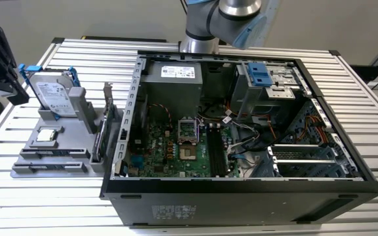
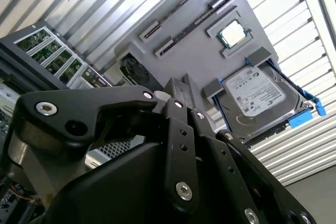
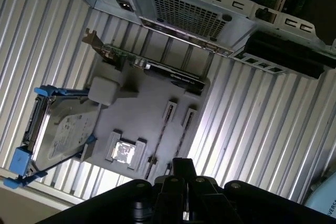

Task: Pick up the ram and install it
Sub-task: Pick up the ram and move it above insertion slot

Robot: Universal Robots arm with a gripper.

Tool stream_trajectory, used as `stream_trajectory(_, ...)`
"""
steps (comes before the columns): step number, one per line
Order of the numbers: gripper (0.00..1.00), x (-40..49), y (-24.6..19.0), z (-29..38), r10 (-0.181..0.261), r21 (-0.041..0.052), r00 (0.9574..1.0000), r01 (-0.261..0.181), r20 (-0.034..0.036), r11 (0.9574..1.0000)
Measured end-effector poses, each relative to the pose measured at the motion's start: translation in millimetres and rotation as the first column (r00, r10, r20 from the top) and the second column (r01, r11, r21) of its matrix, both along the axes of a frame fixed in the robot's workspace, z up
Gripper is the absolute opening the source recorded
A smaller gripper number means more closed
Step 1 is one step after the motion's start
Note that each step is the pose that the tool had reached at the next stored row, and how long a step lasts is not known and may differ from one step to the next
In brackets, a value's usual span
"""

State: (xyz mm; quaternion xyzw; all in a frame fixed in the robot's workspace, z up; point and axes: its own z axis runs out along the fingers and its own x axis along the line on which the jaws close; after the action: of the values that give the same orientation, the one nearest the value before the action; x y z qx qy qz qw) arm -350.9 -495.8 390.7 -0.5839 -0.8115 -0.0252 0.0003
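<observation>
The ram (image 3: 161, 135) is a thin dark stick standing on edge between grey clips on the grey holder block (image 3: 152, 95). A second stick like it (image 3: 181, 137) stands beside it. The same ram shows in the second wrist view (image 2: 193, 23) and at the exterior view's left (image 1: 51, 154). My gripper (image 3: 182, 163) hangs well above the holder block, over the end where the sticks are, and touches nothing. Its black fingers (image 2: 178, 90) look shut with nothing between them. The arm (image 1: 222, 14) rises behind the computer case.
An open computer case (image 1: 241, 189) lies on the slatted table, its green motherboard (image 1: 175, 147) exposed. The holder block also carries a hard drive in a blue frame (image 1: 54, 93), a processor chip (image 1: 47, 135) and an upright expansion card (image 1: 104, 128).
</observation>
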Motion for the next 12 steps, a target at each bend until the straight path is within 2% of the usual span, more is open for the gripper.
stream_trajectory(12, 0.00, -4.1, -0.5, -0.1, -0.059, 0.0001, 0.9983, 0.059, 0.0000, 0.9983)
